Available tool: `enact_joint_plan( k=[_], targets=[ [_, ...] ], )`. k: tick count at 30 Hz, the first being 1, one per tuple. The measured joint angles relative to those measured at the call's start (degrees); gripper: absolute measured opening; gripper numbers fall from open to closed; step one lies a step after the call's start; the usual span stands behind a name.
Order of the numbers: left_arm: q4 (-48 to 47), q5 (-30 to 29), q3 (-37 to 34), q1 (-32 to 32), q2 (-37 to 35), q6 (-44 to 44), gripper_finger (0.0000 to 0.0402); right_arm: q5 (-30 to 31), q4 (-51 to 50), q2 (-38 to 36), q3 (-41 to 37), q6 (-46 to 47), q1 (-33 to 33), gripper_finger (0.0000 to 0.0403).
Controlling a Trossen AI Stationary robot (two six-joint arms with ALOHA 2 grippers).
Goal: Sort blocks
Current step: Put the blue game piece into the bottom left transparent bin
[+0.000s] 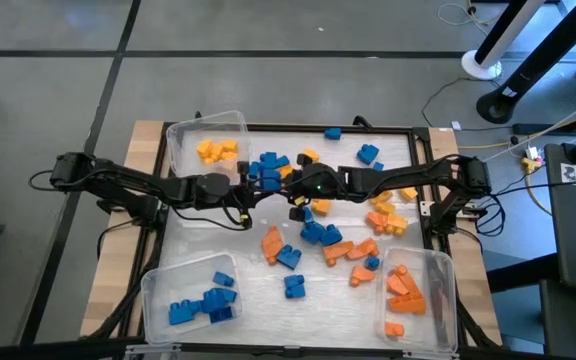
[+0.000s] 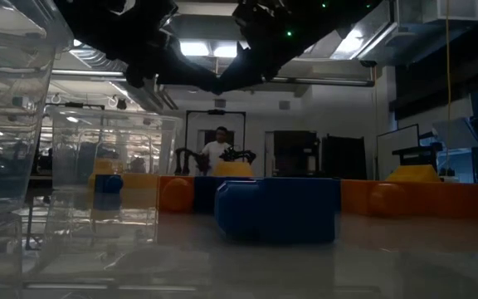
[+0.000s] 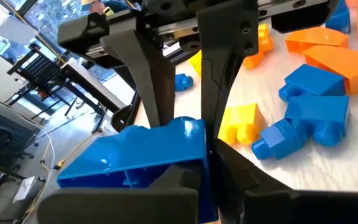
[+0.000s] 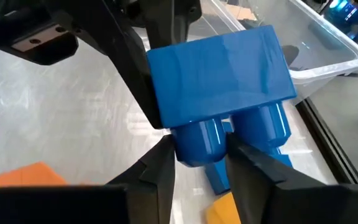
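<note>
Handover of blue brick [image 4: 219, 68] mid-table, lifted off the surface, clamped between both grippers. Right gripper [image 4: 197, 168] closed on one of the brick's two round studs, one finger on each side of it. Left gripper [image 3: 207, 186] directly opposite, nose to nose with the right one, jaws closed almost fully, seemingly pinching a thin wall at the brick's edge; contact only partly visible, so judged rather than certain. Loose bricks [image 1: 318, 235] in blue, orange and yellow spread under and beyond both grippers, a yellow brick [image 3: 238, 121] just beside the left gripper's tip. Clear bin [image 1: 153, 290] with blue bricks well apart from the left gripper, back toward the left arm's side of the table; likely destination for this brick. Step in hand, by judgement: passing the brick from right to left. To do it well: confirm the left pinch is firm before opening the right jaws, since a thin-wall grip can let the brick pivot or drop. Open the right fingers fully clear of the studs, then back straight away, no sideways drag. Lift with the left before carrying, to clear the pile below. Release low over the blue bin, not from height. Risk: brick twisting in the narrow pinch, falling into the loose pile.
</note>
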Motion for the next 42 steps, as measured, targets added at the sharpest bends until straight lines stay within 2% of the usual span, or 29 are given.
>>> enact_joint_plan(
  k=[6, 14, 21, 30, 32, 35, 42],
  targets=[
    [-0.11, -0.34, 0.00, 0.00, -0.67, -0.10, 0.0007, -0.05, 0.60, -0.08, 0.12, 0.70, -0.02, 0.0155],
    [-3.30, -0.23, -0.04, -0.02, -6.13, -0.27, 0.0004, -0.46, 1.35, -0.26, 0.44, -0.48, 0.04, 0.0214],
    [-10.06, -1.30, -0.02, -0.98, -15.22, -3.84, 0.0003, 0.99, -4.72, -0.17, 2.62, -7.45, -0.40, 0.0245],
    [-21.85, -0.33, 0.09, -6.09, -28.46, -12.20, 0.0003, 1.97, -22.07, -0.11, 9.12, -8.75, -4.42, 0.0237],
    [-26.34, 2.32, 0.00, -7.89, -30.87, -15.80, 0.0004, 1.97, -25.24, -0.11, 10.18, -8.76, -6.46, 0.0233],
    [-29.22, 10.17, 0.00, -10.82, -34.07, -21.54, 0.0004, 1.17, -27.60, -0.11, 10.99, -8.80, -10.30, 0.0227],
    [-30.01, 30.25, 0.02, -18.62, -35.59, -30.84, 0.0009, -7.12, -27.93, -0.11, 10.99, -10.08, -20.40, 0.0212]
  ],
)
